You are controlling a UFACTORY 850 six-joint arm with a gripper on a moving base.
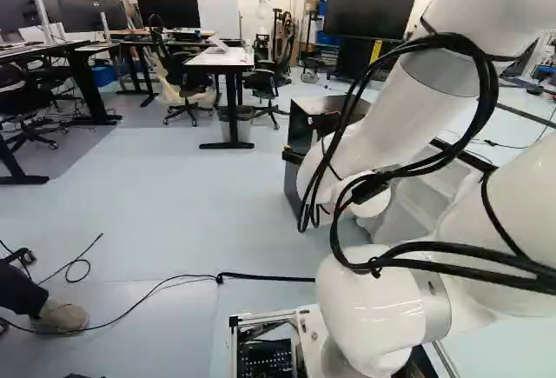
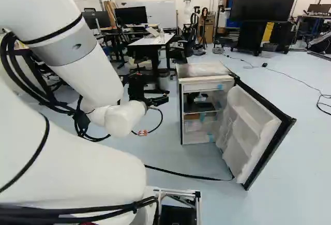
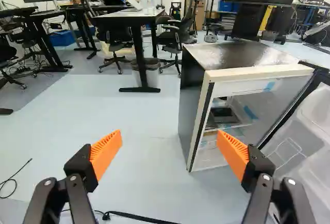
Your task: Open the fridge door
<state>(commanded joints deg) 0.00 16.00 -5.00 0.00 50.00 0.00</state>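
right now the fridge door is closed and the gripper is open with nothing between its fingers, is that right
Not quite: the fridge door is swung wide open, as the right base view shows, with the shelves inside the fridge in plain sight. The rest is right: the wrist view shows the gripper open and nothing held between its fingers.
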